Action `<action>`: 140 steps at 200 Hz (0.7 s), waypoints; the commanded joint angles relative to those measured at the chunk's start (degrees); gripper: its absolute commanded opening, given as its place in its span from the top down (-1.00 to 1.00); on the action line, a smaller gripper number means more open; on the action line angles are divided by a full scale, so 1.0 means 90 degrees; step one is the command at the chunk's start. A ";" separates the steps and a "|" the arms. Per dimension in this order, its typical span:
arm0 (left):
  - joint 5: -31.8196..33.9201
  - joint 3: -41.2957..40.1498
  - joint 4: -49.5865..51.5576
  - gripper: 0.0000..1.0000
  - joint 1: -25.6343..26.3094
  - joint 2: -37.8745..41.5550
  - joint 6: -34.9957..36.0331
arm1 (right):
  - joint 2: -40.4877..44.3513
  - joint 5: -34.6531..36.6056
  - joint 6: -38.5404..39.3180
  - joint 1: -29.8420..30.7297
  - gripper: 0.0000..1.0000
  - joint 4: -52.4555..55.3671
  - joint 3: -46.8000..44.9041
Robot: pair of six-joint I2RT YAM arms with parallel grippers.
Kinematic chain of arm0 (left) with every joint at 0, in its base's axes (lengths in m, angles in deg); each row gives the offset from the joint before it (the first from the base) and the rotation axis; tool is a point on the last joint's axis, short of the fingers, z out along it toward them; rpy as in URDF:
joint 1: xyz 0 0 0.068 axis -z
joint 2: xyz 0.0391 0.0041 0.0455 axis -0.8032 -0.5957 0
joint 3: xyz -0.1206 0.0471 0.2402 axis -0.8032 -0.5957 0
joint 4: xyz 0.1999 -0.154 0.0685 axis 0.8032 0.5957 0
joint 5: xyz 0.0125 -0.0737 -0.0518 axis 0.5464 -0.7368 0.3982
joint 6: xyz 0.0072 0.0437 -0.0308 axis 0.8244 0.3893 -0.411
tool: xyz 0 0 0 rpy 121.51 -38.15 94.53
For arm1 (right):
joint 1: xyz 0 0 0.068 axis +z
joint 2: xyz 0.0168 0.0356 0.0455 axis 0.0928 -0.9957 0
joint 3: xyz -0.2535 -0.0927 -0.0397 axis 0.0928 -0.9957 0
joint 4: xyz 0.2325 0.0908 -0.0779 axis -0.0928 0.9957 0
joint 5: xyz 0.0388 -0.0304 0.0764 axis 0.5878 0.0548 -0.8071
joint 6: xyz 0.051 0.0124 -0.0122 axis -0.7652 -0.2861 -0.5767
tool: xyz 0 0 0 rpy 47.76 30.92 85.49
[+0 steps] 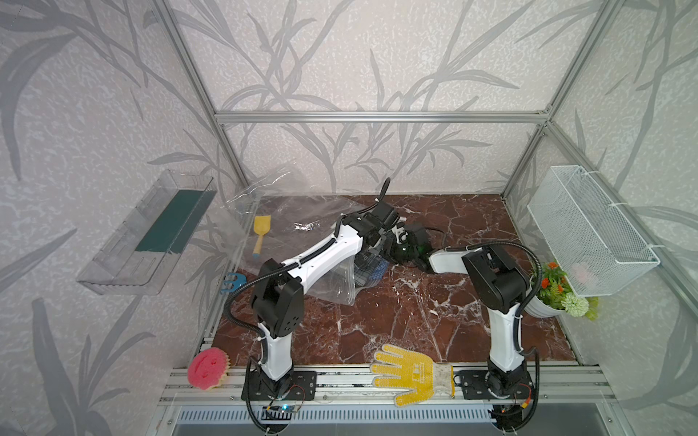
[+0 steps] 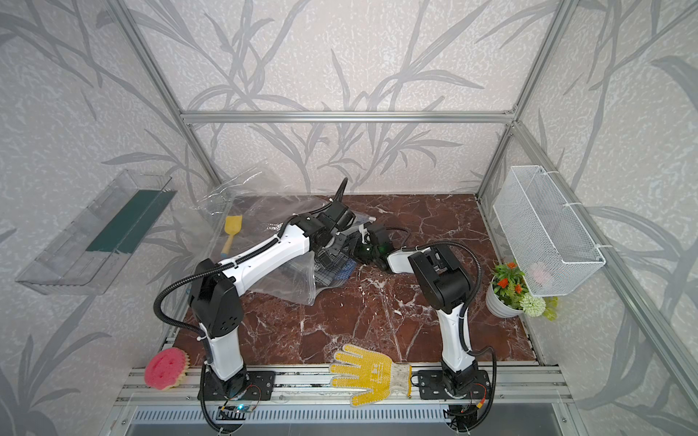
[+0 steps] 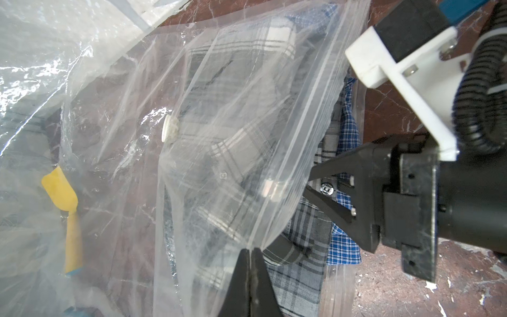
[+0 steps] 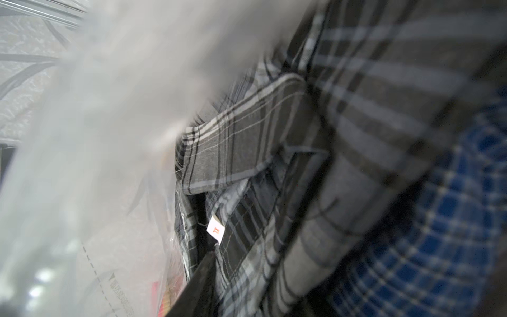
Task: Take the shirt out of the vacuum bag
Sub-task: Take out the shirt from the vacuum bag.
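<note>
The vacuum bag (image 1: 302, 222) (image 2: 292, 290) lies crumpled and clear at the table's back left. Its round white valve (image 3: 170, 129) shows in the left wrist view. A grey plaid shirt (image 1: 368, 268) (image 2: 332, 270) (image 3: 301, 274) with a blue checked lining sticks partly out of the bag's mouth. My left gripper (image 3: 251, 249) (image 1: 374, 245) is shut on the upper zip-seal edge and holds it up off the shirt. My right gripper (image 3: 308, 182) (image 1: 391, 249) reaches into the mouth, jaws closing on shirt fabric beside a button. Shirt (image 4: 274, 137) fills the right wrist view, where one finger (image 4: 197, 288) shows.
A yellow toy shovel (image 1: 260, 234) lies under the bag, with a blue object (image 1: 233, 281) at the left edge. A pink sponge (image 1: 207, 368) and a yellow glove (image 1: 409, 372) sit on the front rail. A plant pot (image 1: 555, 294) and a wire basket (image 1: 589, 230) stand at the right.
</note>
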 commanded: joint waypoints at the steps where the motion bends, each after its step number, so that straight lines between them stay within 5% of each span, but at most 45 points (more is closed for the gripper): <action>1: -0.0025 0.0112 0.0110 1.00 -0.0022 0.0053 -0.0119 | -0.0110 0.0227 -0.0100 0.0093 0.18 -0.0034 0.0228; 40: -0.0058 0.0111 0.0112 1.00 -0.0024 0.0075 -0.0102 | -0.0547 0.0283 -0.0392 0.0106 0.28 -0.0368 0.0468; 86: -0.0130 -0.0039 0.0009 1.00 -0.0039 0.0077 -0.0141 | -0.0454 0.0289 -0.0520 0.0116 0.76 -0.0308 0.0554; 140: -0.0263 -0.0267 -0.0244 1.00 -0.0130 0.0014 -0.0191 | 0.0701 0.0525 0.0580 0.0052 0.94 0.2370 0.1022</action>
